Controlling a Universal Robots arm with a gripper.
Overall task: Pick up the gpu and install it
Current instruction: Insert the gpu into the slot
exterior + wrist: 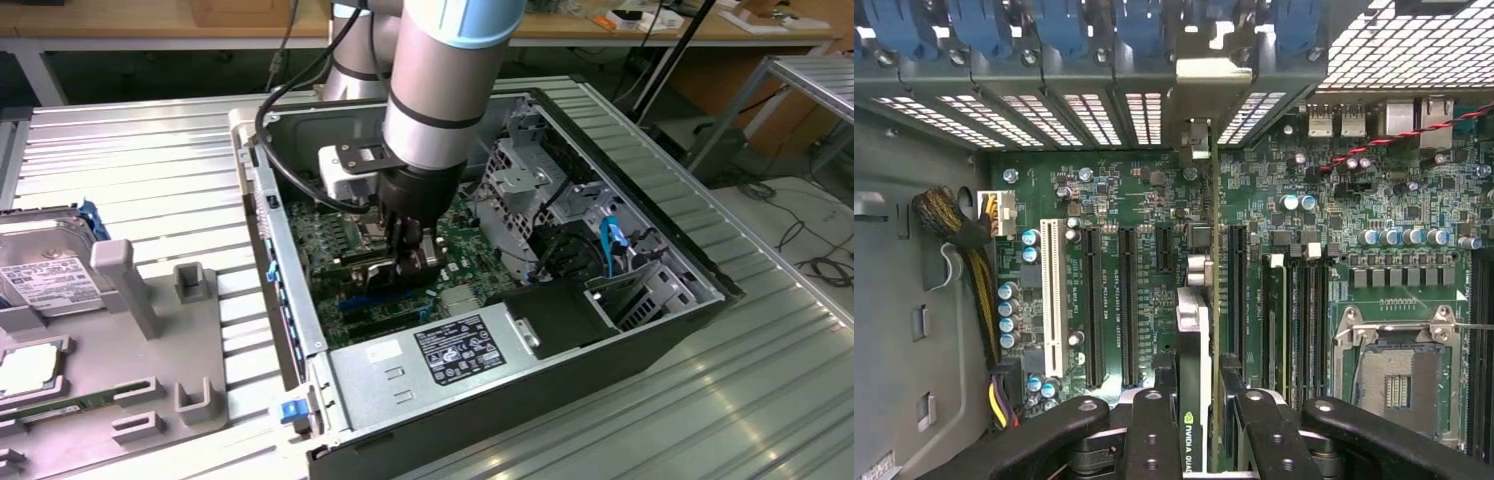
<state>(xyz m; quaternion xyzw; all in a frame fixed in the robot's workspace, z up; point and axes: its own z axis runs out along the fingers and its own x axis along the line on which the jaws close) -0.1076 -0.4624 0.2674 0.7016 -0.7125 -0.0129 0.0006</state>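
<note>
One arm is all I have on this rig, and its gripper (416, 262) is down inside the open computer case (667, 300), low over the motherboard (467, 235). From the wrist camera I see the gripper (1199, 405) with its black fingers (1150, 430) closed in on either side of the gpu (1194, 330), which stands on edge between them. I read that as a pinch on the card: the fingers sit against its two faces and the card hangs straight down from them. Its silver end bracket (1204, 75) reaches up to the row of slotted openings in the rear wall of the case, and the card's lower edge lines up with one of the long black expansion slots (1237, 290) on the board. I cannot tell whether the edge is seated in the slot or just above it.

Beside it I see a white slot (1052, 290) and the bare processor socket (1399, 375). On the exterior view's left, outside the case, a grey holder tray (147, 330) lies on the ribbed metal table (134, 160), with a hard drive (40, 265) at its far edge.
</note>
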